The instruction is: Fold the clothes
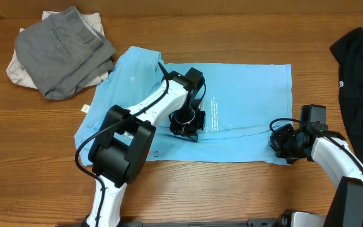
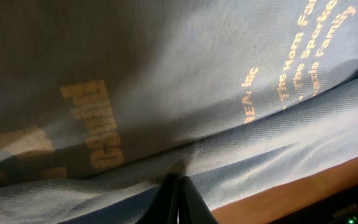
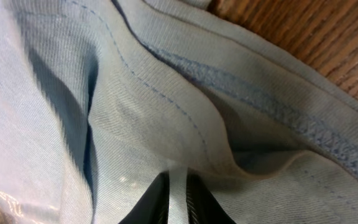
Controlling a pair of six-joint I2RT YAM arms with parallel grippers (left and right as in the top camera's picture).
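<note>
The light blue T-shirt [image 1: 244, 94] lay spread across the middle of the table [image 1: 232, 195], mostly flat, with its white print [image 1: 213, 110] near the centre and a long crease running toward the lower right corner. You were dealing with thin, soft cotton. I judged it light and limp: it would drape and sag from any hold, drag along the wood rather than slide cleanly, and bunch if pulled from one point only. The stitched hem [image 3: 316, 124] looked like the firmest place to hold, since the doubled edge gives the fingers something to bite.

Your left gripper [image 1: 186, 123] sat on the middle of the shirt beside the print. Its jaws were fully together, and the wrist view showed a raised ridge of cloth running into the tips, so I took it as a pinch on a fold. Your right gripper [image 1: 281, 144] was at the lower right corner, jaws nearly closed with a thin strip of blue fabric between them.

Close beside the shirt at the upper left, a grey garment [image 1: 65, 44] lay on an off-white garment [image 1: 14, 69]. A black garment [image 1: 361, 63] lay at the right edge.
</note>
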